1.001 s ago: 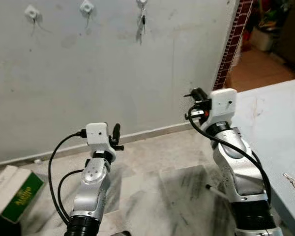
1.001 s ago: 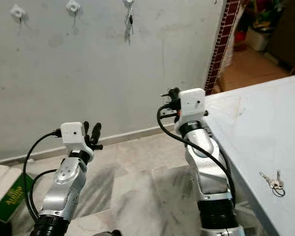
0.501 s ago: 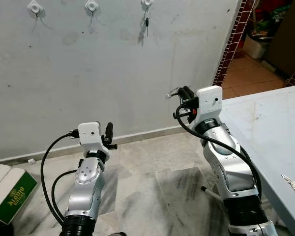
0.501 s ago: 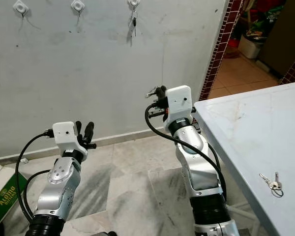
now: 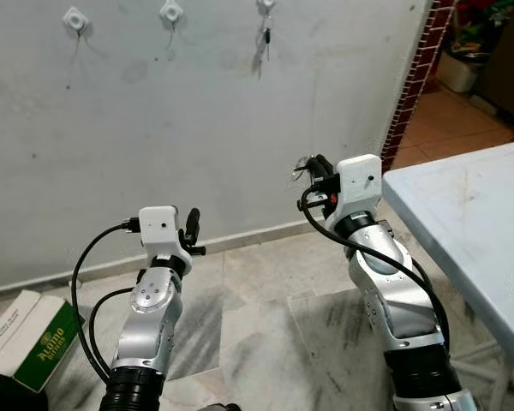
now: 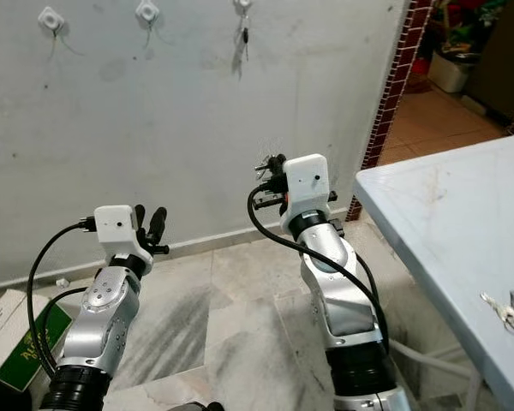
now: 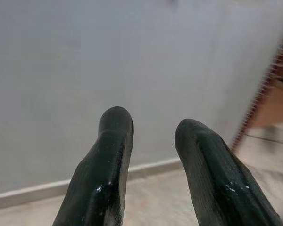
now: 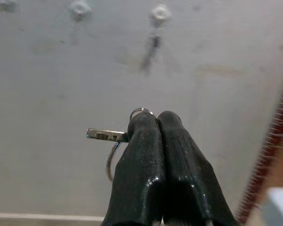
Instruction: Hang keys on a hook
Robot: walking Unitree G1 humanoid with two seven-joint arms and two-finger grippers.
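Three white hooks sit high on the grey wall: the left hook [image 6: 50,17], the middle hook [image 6: 147,11], and the right hook [image 6: 242,4], which is cut off by the upper edge of the head views and already carries something small and dark that is too tiny to identify. The right gripper [image 8: 153,123] is raised before the wall, well below the hooks, its two black fingers pressed together on a set of keys [image 8: 104,135]. One key blade sticks out sideways from the fingertips, its long axis roughly level and lying along the wall, while part of the ring loops below and behind the fingers, mostly hidden. In the head views the keys [image 5: 303,163] are only a faint glint. The left gripper [image 7: 153,129] is held lower, fingers spread and holding nothing. A second pair of keys [image 6: 504,310] lies on the pale table [image 6: 445,214] at the robot's right. A green and white box [image 5: 26,342] rests on the floor, partly cut off.
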